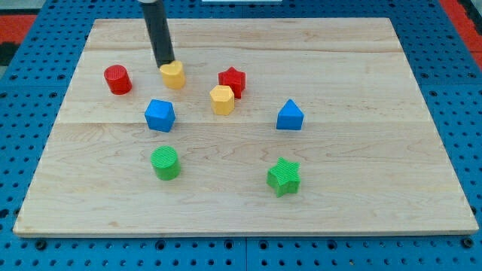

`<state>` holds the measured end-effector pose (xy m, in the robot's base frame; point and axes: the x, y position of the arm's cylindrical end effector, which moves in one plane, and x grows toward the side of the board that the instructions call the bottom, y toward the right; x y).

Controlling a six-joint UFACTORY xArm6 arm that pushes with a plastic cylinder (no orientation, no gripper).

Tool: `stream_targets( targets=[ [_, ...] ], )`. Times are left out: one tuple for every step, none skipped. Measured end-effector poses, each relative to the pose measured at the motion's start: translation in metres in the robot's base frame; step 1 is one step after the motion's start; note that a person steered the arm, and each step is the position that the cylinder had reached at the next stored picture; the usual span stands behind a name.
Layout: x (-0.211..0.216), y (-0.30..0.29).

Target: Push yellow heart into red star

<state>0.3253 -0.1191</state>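
I have no pincer to spread or close, only a rod, and my tip (163,65) sits touching the yellow heart (173,75) on its left side in the view, so a push rightward should drive it toward the red star (233,80), which lies near, just above the yellow hexagon (222,99).

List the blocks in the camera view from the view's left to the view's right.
Red cylinder → blue cube → green cylinder → yellow heart, with my tip at its left edge → yellow hexagon → red star → green star → blue triangular block.
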Motion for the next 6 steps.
stream_targets(
  targets=[
    [-0.002, -0.069],
    [0.003, -0.039],
    [0.003, 0.017],
    [0.007, -0.006],
    [0.025, -0.042],
    [0.038, -0.020]
  ],
)
